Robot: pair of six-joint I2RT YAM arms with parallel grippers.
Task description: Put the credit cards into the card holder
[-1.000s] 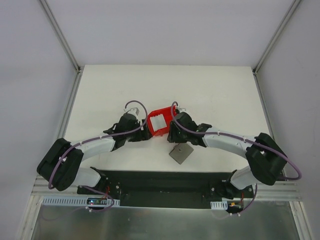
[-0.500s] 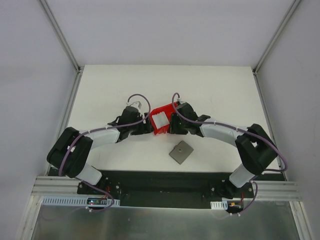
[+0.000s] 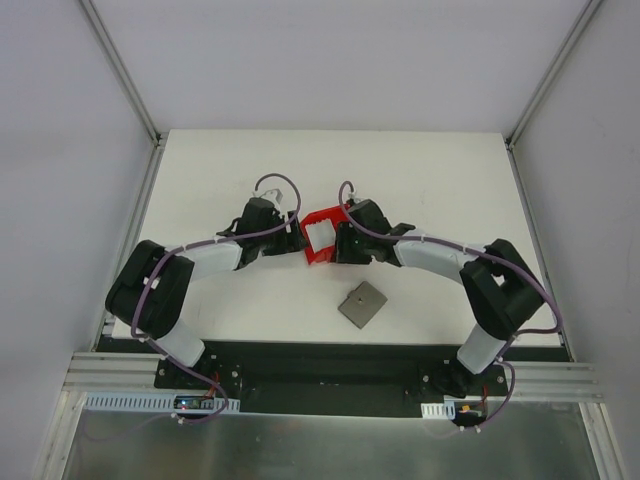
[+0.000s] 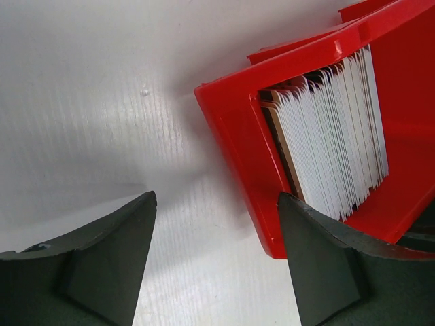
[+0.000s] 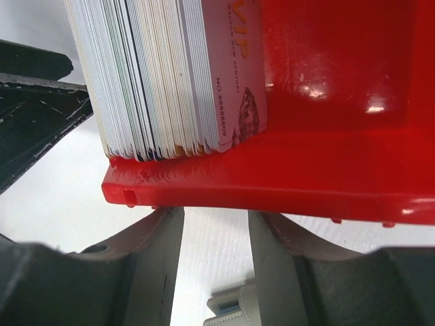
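A grey card holder lies flat on the white table, closest to the arm bases. Beyond it, a red bin holds the credit cards upright in 1 stack. The left gripper and right gripper flank the bin, both spread and pinching nothing. They possibly touch it.

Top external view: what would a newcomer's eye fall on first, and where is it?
A bright red bin in the middle of the table, packed with pale credit cards standing on edge, draws the eye first. The left gripper and right gripper flank it, jaws open. The grey card holder lies alone on the near side.
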